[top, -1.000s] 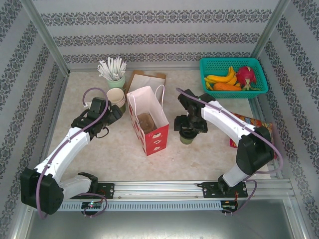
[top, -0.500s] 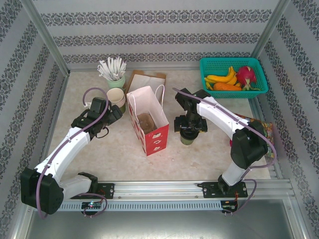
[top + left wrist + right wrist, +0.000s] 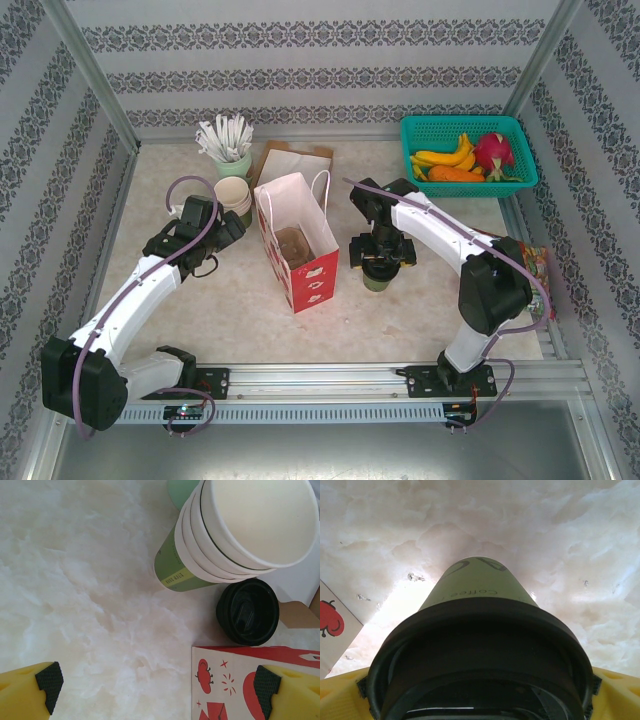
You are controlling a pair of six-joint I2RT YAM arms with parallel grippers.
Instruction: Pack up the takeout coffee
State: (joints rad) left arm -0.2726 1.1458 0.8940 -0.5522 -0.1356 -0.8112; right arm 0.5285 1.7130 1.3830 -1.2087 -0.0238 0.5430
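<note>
The takeout coffee cup (image 3: pixel 475 592) was olive green with dark lettering, under a black lid (image 3: pixel 480 630). The paper bag (image 3: pixel 312 283) was white and red, with small printed motifs. The stacked cups (image 3: pixel 250 525) were cream-white, the lowest sleeved green. A teal basket (image 3: pixel 460 120) held yellow bananas (image 3: pixel 445 157) and a magenta dragon fruit (image 3: pixel 493 152). The left gripper (image 3: pixel 157 682) had yellow fingers (image 3: pixel 20 697) with black pads (image 3: pixel 50 680). The table (image 3: pixel 200 310) was cream marble, the walls (image 3: pixel 320 40) white with dark floral bands.
</note>
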